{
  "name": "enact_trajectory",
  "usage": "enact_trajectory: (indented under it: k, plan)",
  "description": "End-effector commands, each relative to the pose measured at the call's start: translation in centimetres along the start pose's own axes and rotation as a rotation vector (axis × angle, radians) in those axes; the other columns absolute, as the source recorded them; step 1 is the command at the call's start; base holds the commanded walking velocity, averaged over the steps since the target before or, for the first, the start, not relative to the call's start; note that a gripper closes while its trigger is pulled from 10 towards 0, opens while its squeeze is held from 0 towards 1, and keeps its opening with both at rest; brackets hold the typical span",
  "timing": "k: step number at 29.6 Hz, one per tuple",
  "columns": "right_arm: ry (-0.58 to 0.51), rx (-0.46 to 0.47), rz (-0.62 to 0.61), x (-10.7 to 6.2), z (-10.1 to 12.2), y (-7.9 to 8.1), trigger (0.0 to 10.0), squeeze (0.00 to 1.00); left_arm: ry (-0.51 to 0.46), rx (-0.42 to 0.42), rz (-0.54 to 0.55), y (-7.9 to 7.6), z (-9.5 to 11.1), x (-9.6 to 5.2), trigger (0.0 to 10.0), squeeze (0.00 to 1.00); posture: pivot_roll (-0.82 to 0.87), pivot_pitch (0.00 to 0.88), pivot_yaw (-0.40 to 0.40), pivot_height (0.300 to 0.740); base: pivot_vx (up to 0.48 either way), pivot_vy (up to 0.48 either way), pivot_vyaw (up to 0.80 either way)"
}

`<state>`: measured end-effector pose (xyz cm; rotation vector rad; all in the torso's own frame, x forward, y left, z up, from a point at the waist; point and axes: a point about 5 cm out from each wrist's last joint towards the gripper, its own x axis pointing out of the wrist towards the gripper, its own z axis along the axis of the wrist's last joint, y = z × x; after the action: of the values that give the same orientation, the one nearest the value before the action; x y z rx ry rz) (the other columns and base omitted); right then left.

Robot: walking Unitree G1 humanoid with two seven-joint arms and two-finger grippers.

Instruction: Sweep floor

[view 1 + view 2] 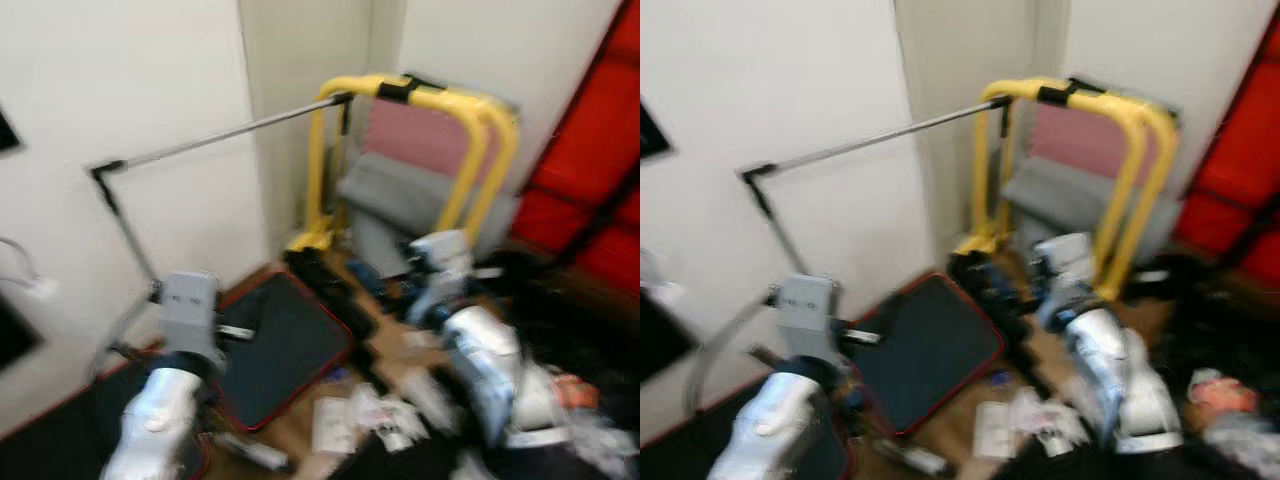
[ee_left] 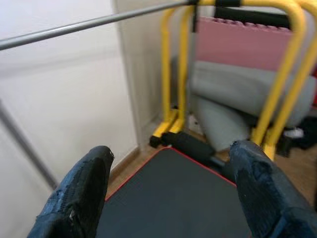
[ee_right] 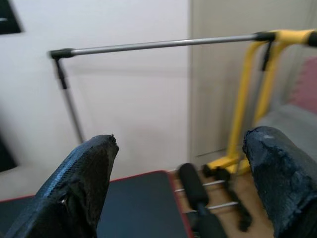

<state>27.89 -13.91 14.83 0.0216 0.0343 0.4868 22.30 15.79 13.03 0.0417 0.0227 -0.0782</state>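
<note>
Both grippers spread, empty: left gripper above black mat [image 1: 280,345], right gripper above wooden floor right of it, frame centre; wooden floor [image 1: 300,425] littered lower right.

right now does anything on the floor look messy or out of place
Yes. Crumpled white papers and other scraps lie scattered on the wooden floor beside the black mat, below the right arm. The picture is too blurred to identify them.

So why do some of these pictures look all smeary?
Both eye views are motion-blurred, worst at the floor litter and arms; the left wrist view is sharper, with the yellow frame crisp; in the right wrist view the background behind the near pincer fingers is soft.
</note>
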Motion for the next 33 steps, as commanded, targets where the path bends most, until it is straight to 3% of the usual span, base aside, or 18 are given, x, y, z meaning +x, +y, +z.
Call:
enact_trajectory:
  k: [1, 10, 15, 33]
  plan:
    - [0.037, -0.015, -0.014, -0.2, -1.1, 0.0, 10.0, 0.0, -0.024, -0.043, -0.012, 0.0, 0.7, 0.2, 10.0, 0.0, -0.11, 0.0, 0.007, 0.74, 0.0, 0.0, -0.8]
    - [0.049, -0.096, 0.027, 0.1, -1.1, 0.5, 10.0, 0.0, 0.018, 0.021, -0.037, -0.8, -0.7, 0.0, 10.0, 0.0, -0.13, 0.0, 0.004, 0.74, 0.0, 0.0, -0.8]
    - [0.049, -0.134, 0.035, 0.6, -0.8, 0.2, 10.0, 0.0, 0.001, 0.019, -0.014, -0.6, -0.6, 0.9, 10.0, 0.0, -0.14, 0.0, -0.007, 0.74, 0.0, 0.0, -0.8]
    - [0.046, -0.177, 0.048, 1.2, -1.0, 0.3, 10.0, 0.0, -0.013, 0.024, -0.006, -0.5, -0.6, 1.3, 10.0, 0.0, -0.14, 0.0, 0.001, 0.74, 0.0, 0.0, -0.8]
